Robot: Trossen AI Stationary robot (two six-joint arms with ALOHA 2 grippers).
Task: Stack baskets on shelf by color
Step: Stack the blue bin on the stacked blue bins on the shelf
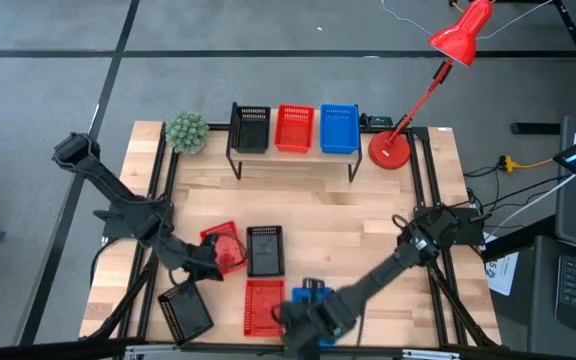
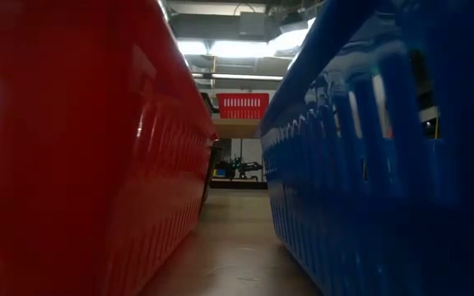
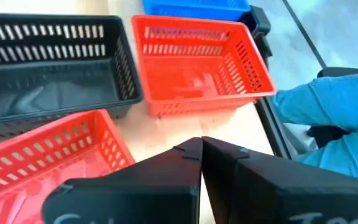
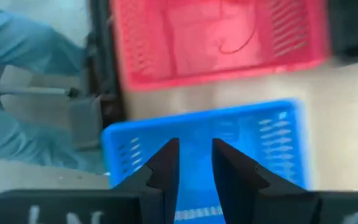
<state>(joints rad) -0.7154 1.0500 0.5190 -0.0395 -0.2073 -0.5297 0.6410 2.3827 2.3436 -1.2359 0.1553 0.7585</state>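
Pick step: right hand [image 4: 194, 165] over blue basket [image 4: 241, 134] at bench front edge, fingers slightly parted, apparently ungripped. Next: straddle wall, close. Left hand [image 3: 201, 152] closed, empty, beside red basket [image 3: 42, 155].

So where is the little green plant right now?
In the high view, the green plant sits at the table's far left corner, just left of the shelf and right beside the black basket on it.
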